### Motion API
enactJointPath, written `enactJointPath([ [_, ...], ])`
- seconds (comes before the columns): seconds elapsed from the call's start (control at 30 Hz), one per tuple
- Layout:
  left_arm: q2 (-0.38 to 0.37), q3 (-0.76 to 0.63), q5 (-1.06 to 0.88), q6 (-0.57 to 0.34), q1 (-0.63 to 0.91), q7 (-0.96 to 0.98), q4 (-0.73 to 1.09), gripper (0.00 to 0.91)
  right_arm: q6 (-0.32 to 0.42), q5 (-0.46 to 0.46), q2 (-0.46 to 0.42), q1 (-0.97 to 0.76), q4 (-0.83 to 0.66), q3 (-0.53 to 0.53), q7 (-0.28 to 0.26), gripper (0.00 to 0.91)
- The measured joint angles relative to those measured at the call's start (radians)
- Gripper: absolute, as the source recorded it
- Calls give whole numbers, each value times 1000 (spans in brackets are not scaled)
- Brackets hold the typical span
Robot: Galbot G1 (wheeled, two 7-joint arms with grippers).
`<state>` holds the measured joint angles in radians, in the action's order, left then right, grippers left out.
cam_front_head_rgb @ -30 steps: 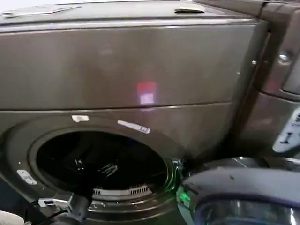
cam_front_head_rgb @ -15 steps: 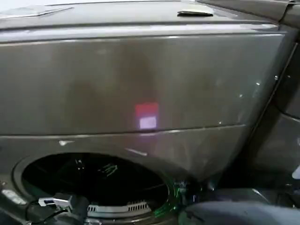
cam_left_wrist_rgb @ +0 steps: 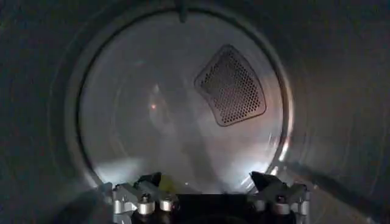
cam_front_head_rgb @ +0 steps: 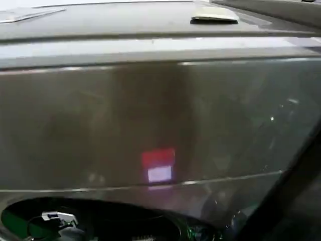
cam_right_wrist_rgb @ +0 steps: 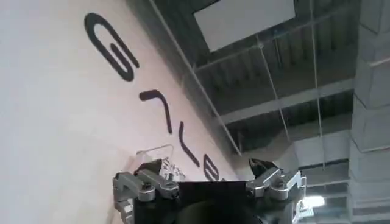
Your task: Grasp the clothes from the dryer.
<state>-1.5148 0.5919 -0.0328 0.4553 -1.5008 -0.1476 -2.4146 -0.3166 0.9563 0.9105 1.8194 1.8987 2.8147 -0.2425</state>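
The dryer (cam_front_head_rgb: 150, 115) is a bronze-brown machine, and its dark round porthole (cam_front_head_rgb: 100, 223) shows at the bottom of the head view. My left arm (cam_front_head_rgb: 55, 219) reaches into that opening. In the left wrist view my left gripper (cam_left_wrist_rgb: 207, 181) is inside the drum, open, with nothing between its fingers. A small lime-green patch (cam_left_wrist_rgb: 166, 182), possibly part of the clothes, lies just beside one finger (cam_left_wrist_rgb: 149, 180). The rest of the clothes is hidden. My right gripper (cam_right_wrist_rgb: 208, 165) is open, holds nothing, and points up at a wall and ceiling.
The drum's back wall carries a perforated vent (cam_left_wrist_rgb: 231, 85). A flat pale object (cam_front_head_rgb: 213, 14) lies on the dryer's top. A red and white reflection (cam_front_head_rgb: 158, 165) sits on the front panel. A wall with large dark letters (cam_right_wrist_rgb: 116, 55) shows in the right wrist view.
The head view has shifted upward, so the porthole has slid to the bottom edge and the front panel looms larger. The open door has left view, and the neighbouring machine only partly shows at the right edge.
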Motion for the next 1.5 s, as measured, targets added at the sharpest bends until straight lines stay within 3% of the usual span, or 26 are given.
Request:
enactJointPath([
  [0.57, 31, -3, 35, -33, 105, 18, 105, 907, 1, 8, 7, 28, 11, 28, -9, 907],
  [1.5, 55, -62, 109, -71, 671, 50, 694, 907, 1, 30, 20, 85, -8, 98, -10, 907],
])
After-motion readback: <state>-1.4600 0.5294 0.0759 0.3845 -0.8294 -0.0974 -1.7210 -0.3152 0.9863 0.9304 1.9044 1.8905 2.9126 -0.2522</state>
